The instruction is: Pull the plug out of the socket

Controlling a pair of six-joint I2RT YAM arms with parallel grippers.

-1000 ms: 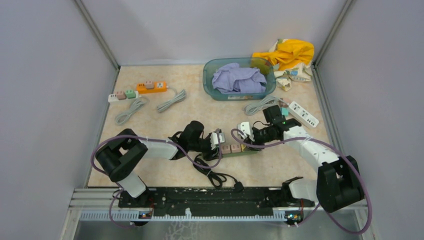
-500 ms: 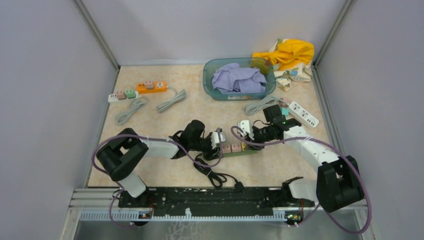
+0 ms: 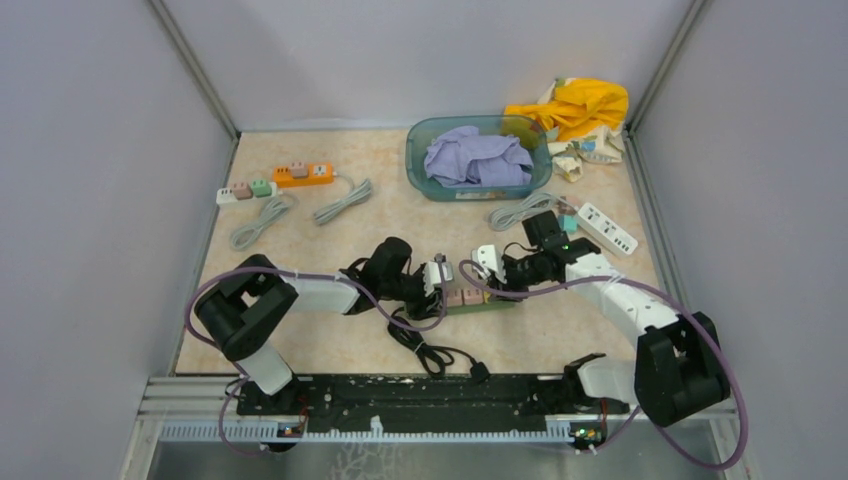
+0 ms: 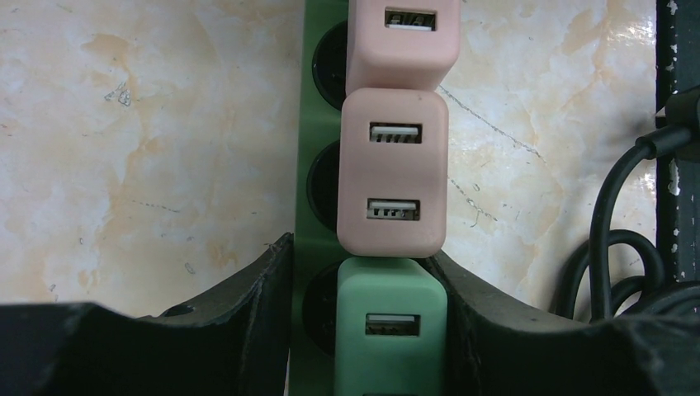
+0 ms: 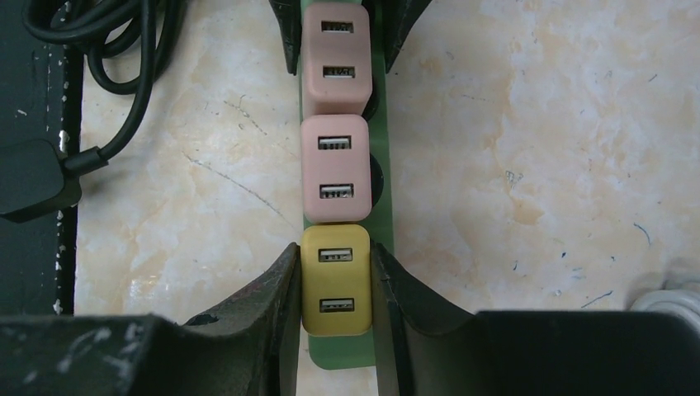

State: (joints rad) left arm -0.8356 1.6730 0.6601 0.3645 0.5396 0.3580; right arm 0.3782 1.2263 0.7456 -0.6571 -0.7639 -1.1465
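Note:
A green power strip, the socket [image 3: 497,303] [image 4: 318,115] [image 5: 342,351], lies on the table between the arms and carries a row of USB plugs. My right gripper [image 5: 334,247] [image 3: 489,280] is shut on the yellow plug [image 5: 336,280] at the strip's right end, one finger flat on each side. My left gripper [image 4: 361,266] [image 3: 440,284] clamps the strip's other end, with the green plug [image 4: 390,322] between its fingers. Two pink plugs [image 5: 336,169] [image 4: 393,181] sit between them. All plugs look seated in the strip.
The strip's black cable [image 3: 432,352] coils toward the near edge. At the back stand a teal basin of purple cloth [image 3: 478,158], a yellow cloth [image 3: 575,105], a white strip [image 3: 607,228], and an orange strip [image 3: 303,175] with grey cords [image 3: 262,220].
Both arms have hardly moved. Both grips hold as before and the plugs have not moved.

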